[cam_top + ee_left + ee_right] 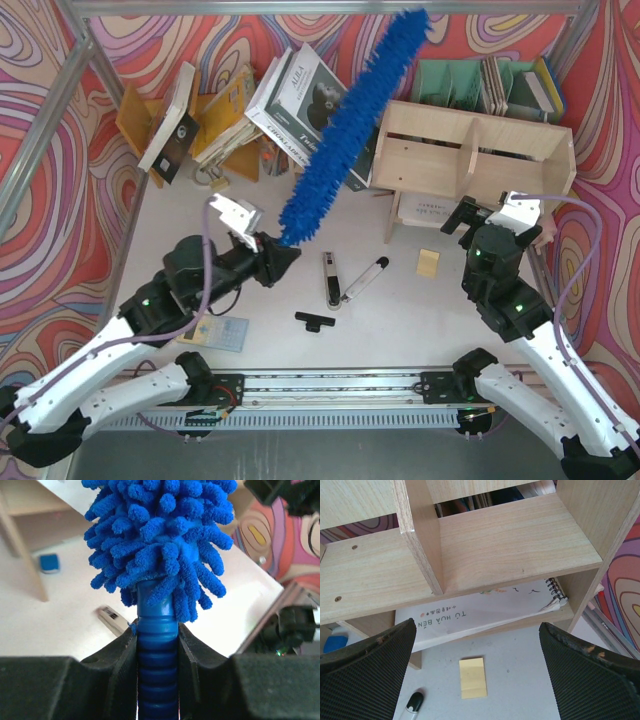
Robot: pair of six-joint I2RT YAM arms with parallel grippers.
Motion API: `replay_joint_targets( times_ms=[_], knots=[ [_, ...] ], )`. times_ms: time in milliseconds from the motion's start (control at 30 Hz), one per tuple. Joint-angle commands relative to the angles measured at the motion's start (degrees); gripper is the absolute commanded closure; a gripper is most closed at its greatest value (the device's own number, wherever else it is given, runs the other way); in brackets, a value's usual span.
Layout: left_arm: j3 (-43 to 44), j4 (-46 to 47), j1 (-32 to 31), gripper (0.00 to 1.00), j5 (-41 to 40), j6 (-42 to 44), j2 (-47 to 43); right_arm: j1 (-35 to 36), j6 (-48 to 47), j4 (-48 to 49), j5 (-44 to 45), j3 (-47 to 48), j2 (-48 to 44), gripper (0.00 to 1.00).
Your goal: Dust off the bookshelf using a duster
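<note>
White desk (400, 320), overhead view. At far right stands a wide pale plywood bookshelf (470, 150), with green file holders (445, 82) behind it. At far left is an orange-yellow wooden book rack (135, 120). On the open surface lie a small yellow sticky-note pad (428, 263), a black-and-silver hand tool (330, 278), a white black-capped marker pen (366, 278) just beside it, a black T-shaped piece (314, 320) and a pale blue card (222, 333).
</note>
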Motion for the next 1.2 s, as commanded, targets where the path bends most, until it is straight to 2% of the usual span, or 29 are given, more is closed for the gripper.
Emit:
replay_joint_targets(
  times_ms=[0,167,400,567,700,833,933,1033,1167],
  knots=[
    [2.3,-0.2,0.2,1.0,-13.1,2.4,-5.0,-0.2,0.3,0.3,0.6,-0.7,-0.6,0.01],
    [1.8,-3.4,0.2,1.0,-16.5,3.7,-7.1,-0.3,0.5,0.2,0.5,-0.7,-0.6,0.01],
    [1.1,-5.7,0.2,1.0,-15.0,2.7,-3.5,-0.3,0.5,-0.1,0.5,-0.6,-0.6,0.01],
    [-3.1,-2.9,0.2,1.0,-13.7,1.4,-1.4,-0.2,0.7,-0.3,0.5,-0.5,-0.8,0.01],
    [-5.5,2.7,0.1,1.0,-7.3,0.9,0.3,-0.3,0.7,-0.1,0.4,-0.7,-0.7,0.01],
    [-2.6,3.6,0.2,1.0,-1.2,0.3,4.3,-0.2,0.7,-0.1,0.3,-0.7,-0.4,0.01],
    [0.5,2.6,-0.2,1.0,0.3,0.4,7.1,-0.2,0.8,-0.1,0.2,-0.6,-0.3,0.01],
    [2.3,3.3,-2.2,1.0,-1.0,2.1,7.6,-0.3,0.8,-0.3,0.0,-0.6,-0.7,0.01],
    [5.0,3.2,-7.3,1.0,-7.3,5.6,7.4,-0.2,2.3,-2.2,-3.0,1.7,-1.3,0.01]
  ],
)
